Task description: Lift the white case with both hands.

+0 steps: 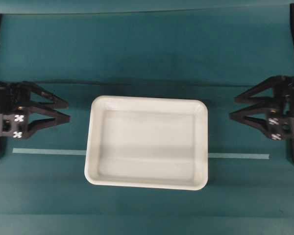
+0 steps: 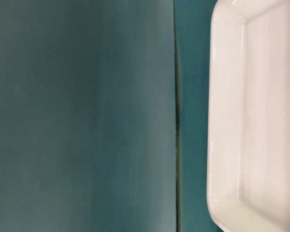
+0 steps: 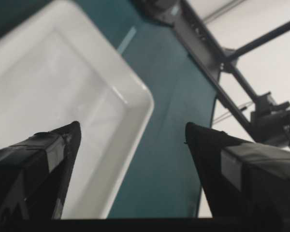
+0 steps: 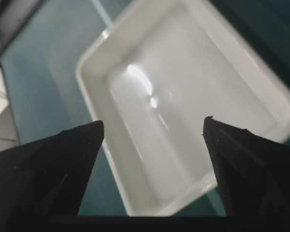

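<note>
The white case (image 1: 147, 142) lies flat and empty in the middle of the teal table, its rim (image 2: 222, 121) filling the right of the table-level view. My left gripper (image 1: 67, 110) stands open a short way left of the case's left edge, with nothing between its fingers. My right gripper (image 1: 233, 106) stands open a short way right of the case's right edge, also empty. In the left wrist view the case (image 3: 63, 96) lies ahead past the left gripper (image 3: 133, 126). In the right wrist view the case (image 4: 183, 96) lies ahead between the tips of the right gripper (image 4: 153, 121).
A pale tape strip (image 1: 49, 152) runs across the table under the case and out on the right (image 1: 237, 156). A seam in the teal cloth (image 2: 176, 116) runs beside the case. Black frame (image 3: 208, 53) parts stand at the table's left and right sides.
</note>
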### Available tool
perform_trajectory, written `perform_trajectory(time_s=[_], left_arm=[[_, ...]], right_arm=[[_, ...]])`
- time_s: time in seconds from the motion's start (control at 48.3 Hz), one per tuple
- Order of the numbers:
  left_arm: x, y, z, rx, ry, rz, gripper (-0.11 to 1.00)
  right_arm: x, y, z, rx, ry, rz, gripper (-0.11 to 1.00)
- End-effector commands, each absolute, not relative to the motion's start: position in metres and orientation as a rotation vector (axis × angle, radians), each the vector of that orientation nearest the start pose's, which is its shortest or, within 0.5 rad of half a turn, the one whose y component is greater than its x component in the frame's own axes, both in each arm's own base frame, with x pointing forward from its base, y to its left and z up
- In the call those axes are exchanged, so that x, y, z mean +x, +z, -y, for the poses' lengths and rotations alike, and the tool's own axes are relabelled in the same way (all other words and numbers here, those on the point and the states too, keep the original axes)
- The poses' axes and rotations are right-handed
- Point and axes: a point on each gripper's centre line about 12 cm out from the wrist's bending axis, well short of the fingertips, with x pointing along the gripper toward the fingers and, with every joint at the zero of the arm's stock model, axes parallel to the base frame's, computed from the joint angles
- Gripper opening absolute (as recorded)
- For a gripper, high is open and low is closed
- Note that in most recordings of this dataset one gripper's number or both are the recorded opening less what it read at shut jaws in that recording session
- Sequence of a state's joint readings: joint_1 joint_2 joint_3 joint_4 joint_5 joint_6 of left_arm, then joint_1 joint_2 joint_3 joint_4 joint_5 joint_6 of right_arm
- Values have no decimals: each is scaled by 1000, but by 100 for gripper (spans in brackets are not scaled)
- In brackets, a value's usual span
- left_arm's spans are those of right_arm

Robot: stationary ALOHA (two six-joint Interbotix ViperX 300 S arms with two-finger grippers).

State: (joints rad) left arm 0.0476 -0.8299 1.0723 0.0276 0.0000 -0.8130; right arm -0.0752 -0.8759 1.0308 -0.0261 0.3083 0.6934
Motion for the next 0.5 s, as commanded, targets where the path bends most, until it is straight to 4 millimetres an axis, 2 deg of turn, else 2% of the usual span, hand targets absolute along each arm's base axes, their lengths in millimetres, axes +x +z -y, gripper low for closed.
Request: perform_trajectory(time_s=[0.0,0.269,0.476], left_arm=[[223,286,-11,-728,118,-171,93],[204,317,-10,-495,65,-56,93],[188,338,-9,-398,45,29,93]], right_arm=[[206,281,15,597,-192,-366,89],[193,304,13,375,-127,-284,89],[183,321,13,284,-103,-217,89]])
